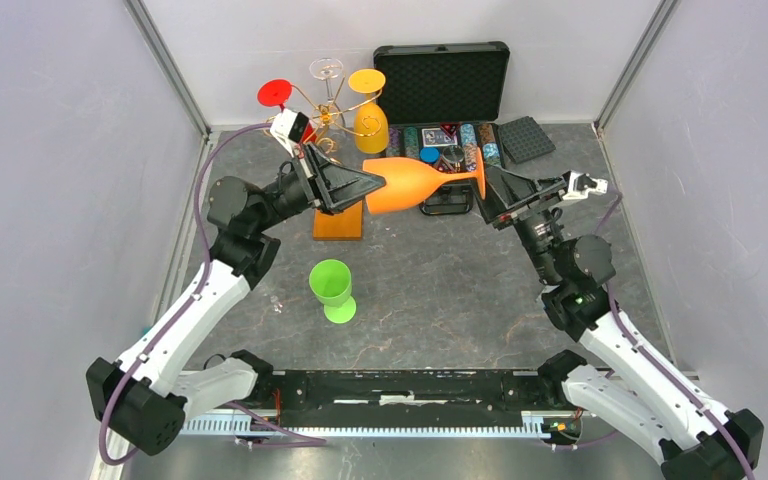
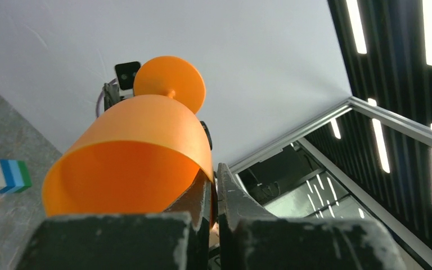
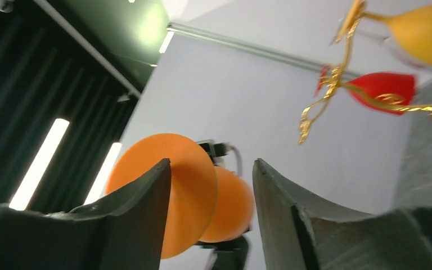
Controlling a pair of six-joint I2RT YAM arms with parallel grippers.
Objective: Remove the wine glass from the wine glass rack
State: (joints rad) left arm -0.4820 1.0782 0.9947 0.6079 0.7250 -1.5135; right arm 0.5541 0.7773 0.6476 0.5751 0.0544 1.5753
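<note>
An orange wine glass (image 1: 420, 182) hangs level in the air, off the wine glass rack (image 1: 328, 118). My left gripper (image 1: 375, 185) is shut on its rim; the left wrist view shows the rim wall (image 2: 135, 152) pinched between the fingers (image 2: 199, 197). My right gripper (image 1: 490, 190) is open at the glass's foot. In the right wrist view the foot disc (image 3: 194, 185) sits between the spread fingers (image 3: 152, 202), and I cannot tell whether it touches them. The golden wire rack (image 3: 329, 84) stands on an orange wooden base (image 1: 340, 224).
Red (image 1: 275, 93), clear (image 1: 326, 69) and yellow (image 1: 368, 105) glasses hang on the rack. A green glass (image 1: 332, 288) stands upright on the table in front. An open black chip case (image 1: 440, 85) and a black foam pad (image 1: 525, 138) lie at the back.
</note>
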